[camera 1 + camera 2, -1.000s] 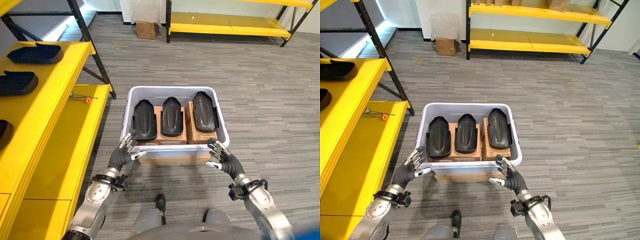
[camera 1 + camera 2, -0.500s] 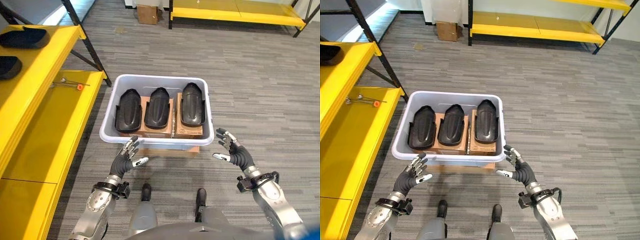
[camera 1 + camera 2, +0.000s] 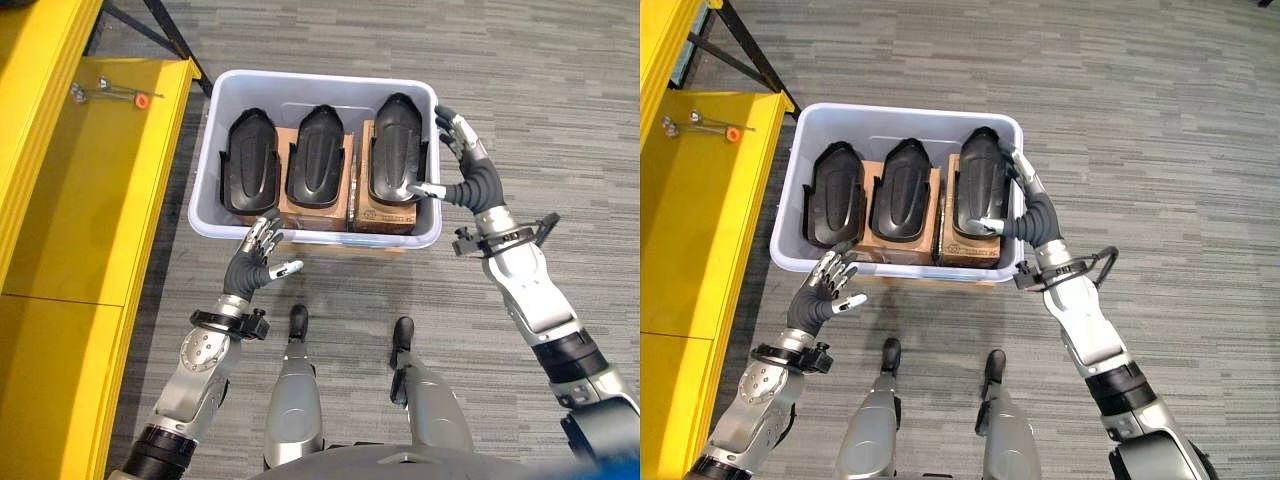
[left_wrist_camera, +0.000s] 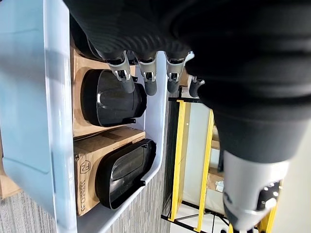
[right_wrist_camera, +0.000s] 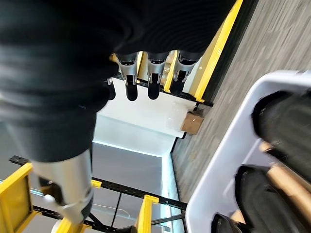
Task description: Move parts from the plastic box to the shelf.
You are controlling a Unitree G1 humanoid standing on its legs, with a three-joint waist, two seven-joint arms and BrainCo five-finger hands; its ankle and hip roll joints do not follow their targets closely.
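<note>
On the grey carpeted floor [image 3: 560,120], seen from the left eye view, stands the plastic box [image 3: 226,98], pale grey and open-topped. Three black parts lie side by side in it on cardboard cartons [image 3: 392,215]: the left part [image 3: 250,165], the middle part [image 3: 315,158] and the right part [image 3: 397,150]. Just beside the box on the robot's left runs the yellow shelf [image 3: 90,200], with a small tool with an orange tip [image 3: 110,92] lying on it. The left hand [image 3: 252,266] hovers at the near rim of the box, fingers straight and spread, holding nothing. The right hand [image 3: 468,172] is raised over the right-hand rim of the box, next to the right part, fingers wide and straight, thumb pointing toward that part; contact with the part cannot be told.

From the right eye view, the same layout holds: all three parts remain in the box, none on the visible shelf surface, and both hands carry nothing.

From the left wrist view, dark-tipped fingers [image 4: 127,83] extend straight over the box wall, with two parts on cartons past them.

From the right wrist view, fingers [image 5: 152,82] are straight and apart, grasping nothing; the box rim and dark parts show beside them, and yellow racking [image 5: 221,48] beyond.
</note>
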